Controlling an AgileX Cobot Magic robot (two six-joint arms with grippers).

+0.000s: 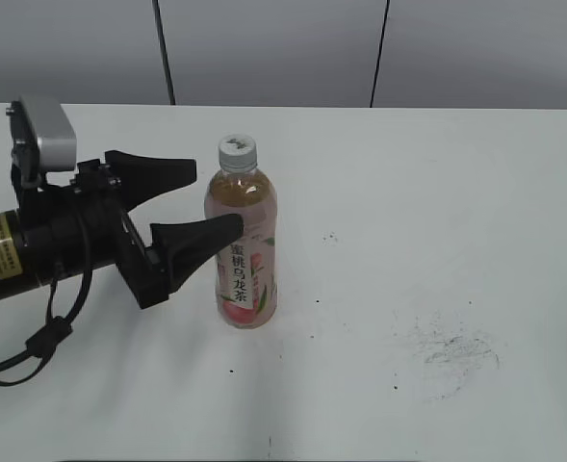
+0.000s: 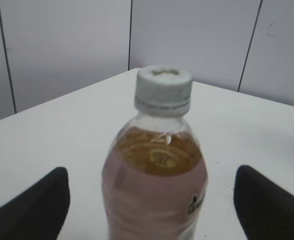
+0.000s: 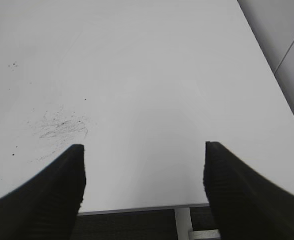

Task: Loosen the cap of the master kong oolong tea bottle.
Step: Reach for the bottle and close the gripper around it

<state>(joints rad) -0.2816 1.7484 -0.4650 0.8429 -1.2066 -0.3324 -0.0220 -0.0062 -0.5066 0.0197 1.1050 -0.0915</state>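
Bench carries the bottle upright, left of the middle. Left gripper comes from the side with its fingers spread wide around the bottle's upper body, holding nothing. Right gripper hangs well apart, wide open and empty. Nearly full, the bottle looks weighty, its thin wall smooth and squeezable: hold the body and twist the ribbed cap.
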